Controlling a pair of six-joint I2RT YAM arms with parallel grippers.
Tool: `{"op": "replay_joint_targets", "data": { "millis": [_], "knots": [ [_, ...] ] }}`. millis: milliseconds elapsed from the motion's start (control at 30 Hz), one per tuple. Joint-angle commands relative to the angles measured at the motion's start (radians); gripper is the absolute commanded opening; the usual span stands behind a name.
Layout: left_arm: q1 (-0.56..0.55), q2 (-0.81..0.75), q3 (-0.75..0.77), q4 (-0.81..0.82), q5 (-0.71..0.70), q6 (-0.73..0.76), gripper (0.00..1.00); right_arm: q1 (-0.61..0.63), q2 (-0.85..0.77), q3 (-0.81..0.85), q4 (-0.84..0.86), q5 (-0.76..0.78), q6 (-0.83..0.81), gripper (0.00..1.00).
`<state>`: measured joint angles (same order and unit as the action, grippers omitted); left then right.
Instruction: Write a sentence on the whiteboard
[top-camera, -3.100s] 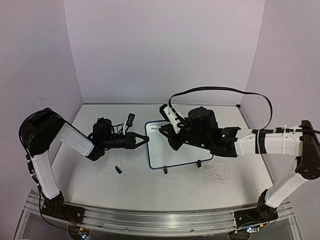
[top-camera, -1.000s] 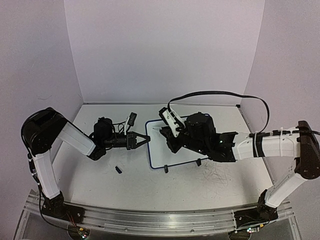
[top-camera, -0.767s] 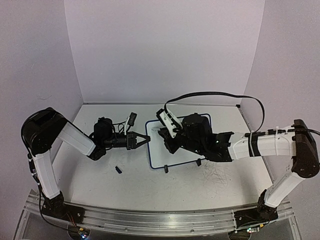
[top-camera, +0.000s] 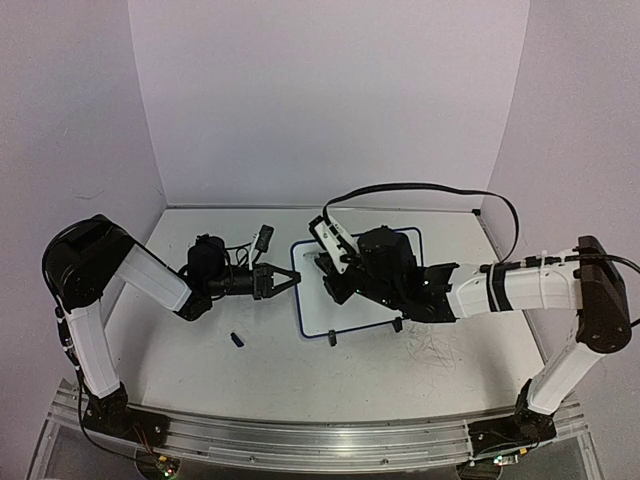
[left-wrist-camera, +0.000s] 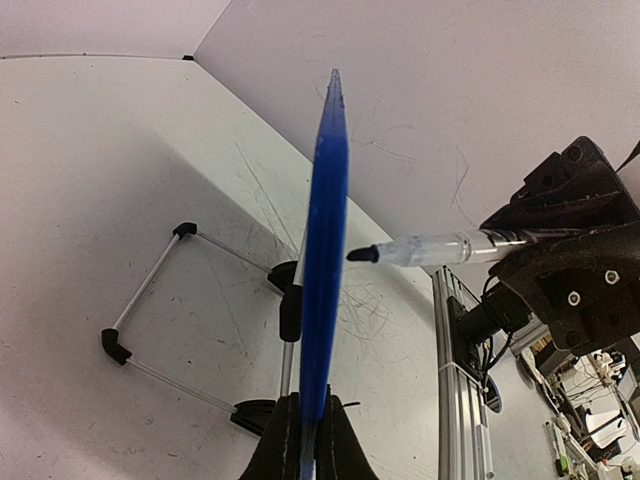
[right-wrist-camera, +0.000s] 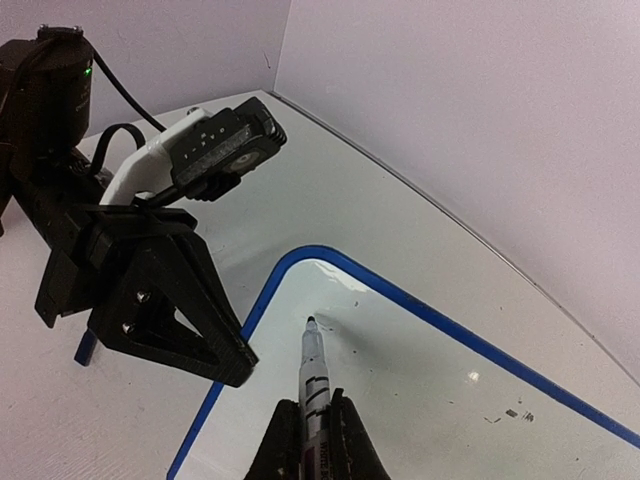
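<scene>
The whiteboard (top-camera: 345, 312), white with a dark blue rim and two black feet, stands mid-table. My left gripper (top-camera: 293, 279) is shut on its left edge; the left wrist view shows the rim (left-wrist-camera: 325, 240) edge-on between the gripper's (left-wrist-camera: 305, 445) fingers. My right gripper (right-wrist-camera: 312, 440) is shut on a marker (right-wrist-camera: 314, 365), uncapped, whose tip sits at or just above the board's (right-wrist-camera: 430, 400) top-left corner area. The marker (left-wrist-camera: 440, 246) also shows in the left wrist view, tip beside the rim. No blue handwriting shows on the board, only a few dark specks.
A small black marker cap (top-camera: 238, 339) lies on the table left of the board's front. Faint grey scribble scratches (top-camera: 435, 352) mark the tabletop at the right. The left gripper's black fingers (right-wrist-camera: 170, 305) stand close beside the marker tip. Walls enclose the table on three sides.
My right arm has moved slightly left, the marker tip staying at the top-left corner near the left gripper. The left arm and board have not moved.
</scene>
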<state>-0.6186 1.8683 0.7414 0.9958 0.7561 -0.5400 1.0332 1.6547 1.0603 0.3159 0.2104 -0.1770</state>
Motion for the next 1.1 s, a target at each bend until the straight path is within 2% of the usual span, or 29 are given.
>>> {"op": "replay_joint_targets", "data": {
  "millis": [0, 1067],
  "knots": [
    [-0.009, -0.007, 0.012, 0.033, 0.012, -0.007, 0.0, 0.006, 0.022, 0.052, 0.051, 0.015, -0.008, 0.0],
    [-0.009, -0.025, 0.006, 0.032, 0.009, -0.008, 0.0, 0.011, 0.013, -0.007, 0.016, 0.05, 0.042, 0.0]
  ]
}}
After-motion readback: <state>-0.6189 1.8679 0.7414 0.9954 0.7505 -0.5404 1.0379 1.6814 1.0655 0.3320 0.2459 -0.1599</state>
